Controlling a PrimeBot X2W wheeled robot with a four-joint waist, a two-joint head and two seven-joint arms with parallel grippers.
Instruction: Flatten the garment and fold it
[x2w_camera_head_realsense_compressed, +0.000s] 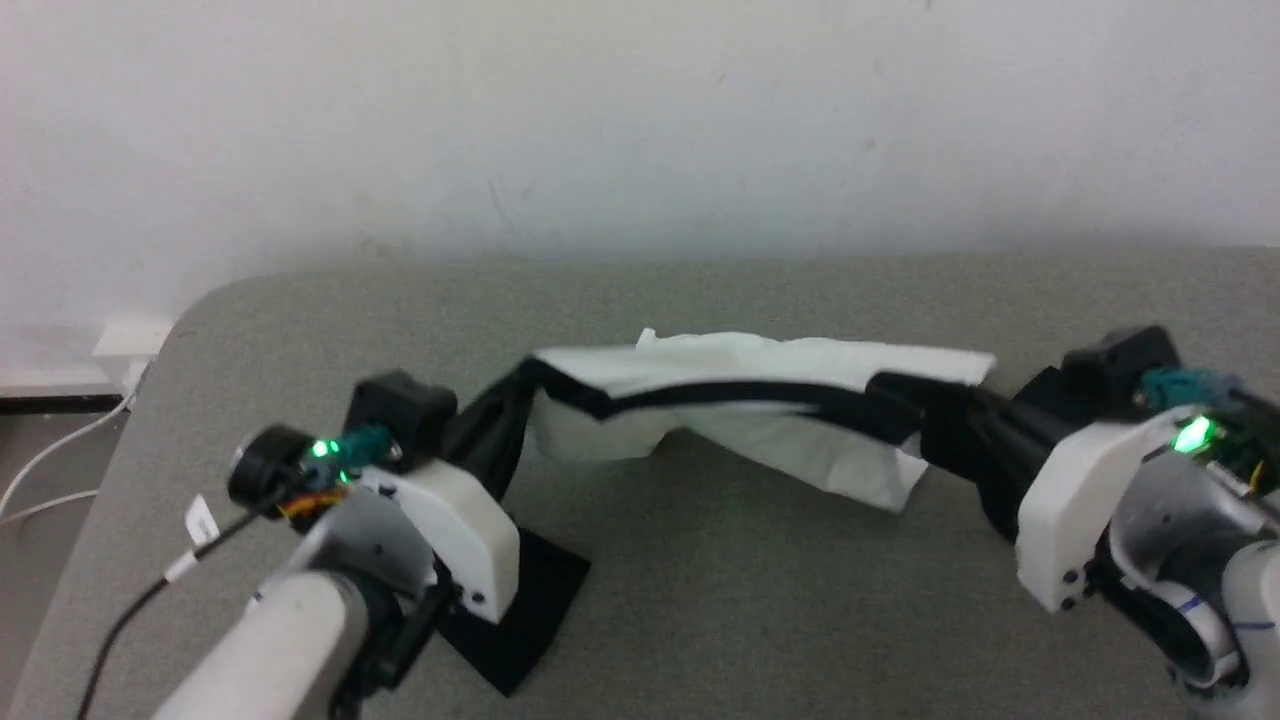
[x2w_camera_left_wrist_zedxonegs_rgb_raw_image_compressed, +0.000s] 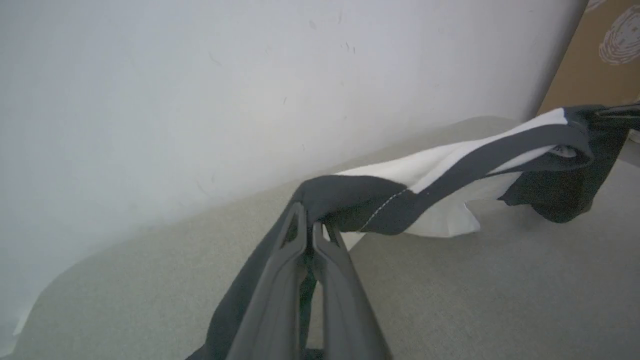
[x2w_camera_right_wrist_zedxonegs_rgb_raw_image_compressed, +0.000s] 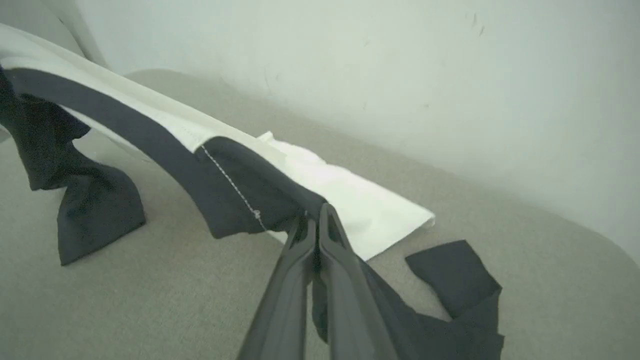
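The garment (x2w_camera_head_realsense_compressed: 760, 375) is hanging above the middle of the grey table (x2w_camera_head_realsense_compressed: 760, 600), strung between both grippers and sagging in between. It's showing as a bunched white body with a black band running along its length. There are black sleeves at both ends and pale stitching crossing the black. One sleeve end is trailing down onto the table at the left, and the other is lying crumpled on the table at the right.

The left gripper (x2w_camera_left_wrist_zedxonegs_rgb_raw_image_compressed: 308, 212) is pinching black fabric, fingers pressed together on it. The right gripper (x2w_camera_right_wrist_zedxonegs_rgb_raw_image_compressed: 313, 216) is clamping black cloth at the opposite end.

A small white tab (x2w_camera_head_realsense_compressed: 647, 338) is sticking up from the garment's top edge, too small to read. A white tag (x2w_camera_head_realsense_compressed: 201, 520) is hanging on the left arm's cable, with nothing legible on it.
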